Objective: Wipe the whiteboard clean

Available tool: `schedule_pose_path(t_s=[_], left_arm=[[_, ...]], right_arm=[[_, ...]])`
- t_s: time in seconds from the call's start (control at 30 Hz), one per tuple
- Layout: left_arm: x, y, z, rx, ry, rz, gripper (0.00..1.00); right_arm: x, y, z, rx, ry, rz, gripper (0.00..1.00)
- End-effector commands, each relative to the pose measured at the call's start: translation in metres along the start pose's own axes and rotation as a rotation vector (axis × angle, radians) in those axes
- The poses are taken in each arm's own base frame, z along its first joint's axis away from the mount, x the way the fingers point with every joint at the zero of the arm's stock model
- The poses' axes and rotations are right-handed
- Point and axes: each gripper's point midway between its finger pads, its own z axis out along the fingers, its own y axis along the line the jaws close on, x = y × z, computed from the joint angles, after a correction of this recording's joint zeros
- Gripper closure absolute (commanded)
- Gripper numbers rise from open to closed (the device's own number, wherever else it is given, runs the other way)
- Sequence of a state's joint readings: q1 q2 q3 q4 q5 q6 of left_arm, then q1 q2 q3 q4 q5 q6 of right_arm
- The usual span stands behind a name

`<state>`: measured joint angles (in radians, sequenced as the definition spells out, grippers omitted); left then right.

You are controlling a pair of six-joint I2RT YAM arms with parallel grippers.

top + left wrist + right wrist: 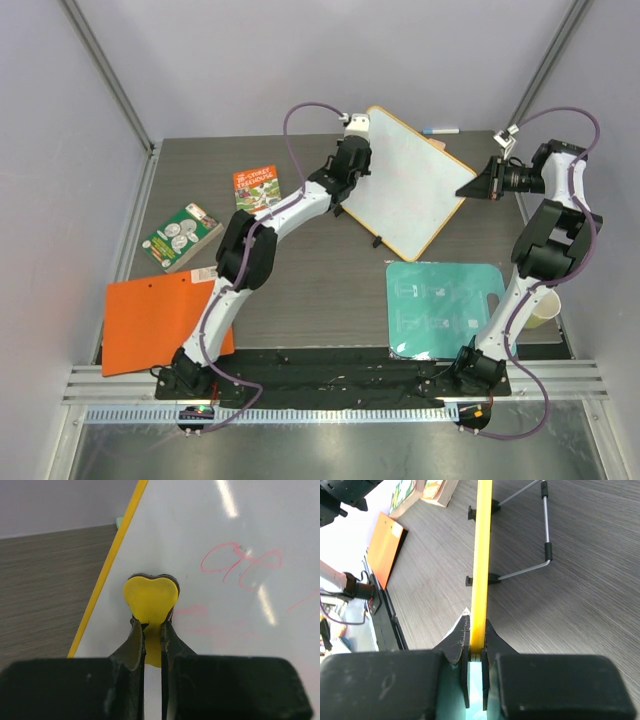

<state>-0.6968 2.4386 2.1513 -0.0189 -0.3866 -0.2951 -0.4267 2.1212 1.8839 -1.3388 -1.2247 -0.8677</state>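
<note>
Overhead view: the whiteboard (410, 190) stands tilted on its wire stand (546, 530) in the upper centre of the frame, above the teal mat (445, 305), on the table (330, 285). Right wrist view: the right gripper (476, 640) has its jaws closed nearly together on the board's yellow rim (481, 555), steadying it edge-on. Left wrist view: the left gripper (151, 630) pinches the stem of a yellow heart-shaped eraser (150, 596), jaws almost shut, the pad pressed flat on the white surface close to the rim at centre frame. Progress, as judged: erasing is under way but far from complete. A pale pink smear (192, 611) lies just right of the pad, while bold pink loops (240, 565) at upper right and a stroke at the right edge are unerased.
</note>
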Motion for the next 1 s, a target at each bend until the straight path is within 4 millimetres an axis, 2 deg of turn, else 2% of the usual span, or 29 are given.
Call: schedule_pose_path(t_s=[0.0, 0.03, 0.07, 0.13, 0.17, 0.27, 0.37, 0.4, 0.53, 0.63, 0.7, 0.73, 0.83, 0.97], left_arm=[[0.057, 0.001, -0.016, 0.066, 0.137, 0.051, 1.0], [0.052, -0.008, -0.019, 0.088, 0.102, 0.042, 1.0], [0.069, -0.017, -0.027, 0.107, 0.125, 0.067, 1.0], [0.07, -0.031, -0.035, 0.134, 0.113, 0.084, 1.0], [0.075, -0.046, -0.042, 0.161, 0.119, 0.096, 1.0], [0.086, -0.068, -0.05, 0.206, 0.119, 0.136, 1.0], [0.085, -0.079, -0.049, 0.235, 0.112, 0.126, 1.0], [0.074, -0.083, -0.048, 0.244, 0.092, 0.118, 1.0], [0.057, -0.093, -0.043, 0.263, 0.06, 0.111, 1.0], [0.041, -0.091, -0.037, 0.236, 0.027, 0.101, 1.0], [0.037, -0.08, -0.029, 0.197, 0.016, 0.09, 1.0], [0.027, -0.076, -0.025, 0.186, -0.002, 0.076, 1.0], [0.023, -0.061, -0.012, 0.131, -0.019, 0.073, 1.0], [0.007, -0.058, 0.0, 0.114, -0.077, 0.072, 1.0]], right_arm=[[0.006, -0.027, -0.003, 0.099, 0.155, -0.304, 0.99], [0.006, -0.026, -0.003, 0.098, 0.155, -0.304, 0.99], [0.005, -0.027, -0.004, 0.099, 0.155, -0.306, 0.99], [0.005, -0.027, -0.003, 0.097, 0.154, -0.303, 0.99], [0.005, -0.027, -0.003, 0.095, 0.155, -0.304, 0.99], [0.006, -0.027, -0.003, 0.095, 0.157, -0.305, 0.99], [0.007, -0.026, -0.004, 0.095, 0.163, -0.305, 0.99], [0.007, -0.026, -0.004, 0.094, 0.165, -0.307, 0.99], [0.008, -0.027, -0.005, 0.098, 0.172, -0.313, 0.99], [0.009, -0.026, -0.004, 0.093, 0.174, -0.311, 0.99], [0.01, -0.026, -0.004, 0.088, 0.175, -0.31, 0.99], [0.01, -0.026, -0.004, 0.089, 0.176, -0.312, 0.99], [0.01, -0.026, -0.005, 0.091, 0.18, -0.321, 0.99], [0.011, -0.025, -0.005, 0.086, 0.184, -0.317, 0.99]])
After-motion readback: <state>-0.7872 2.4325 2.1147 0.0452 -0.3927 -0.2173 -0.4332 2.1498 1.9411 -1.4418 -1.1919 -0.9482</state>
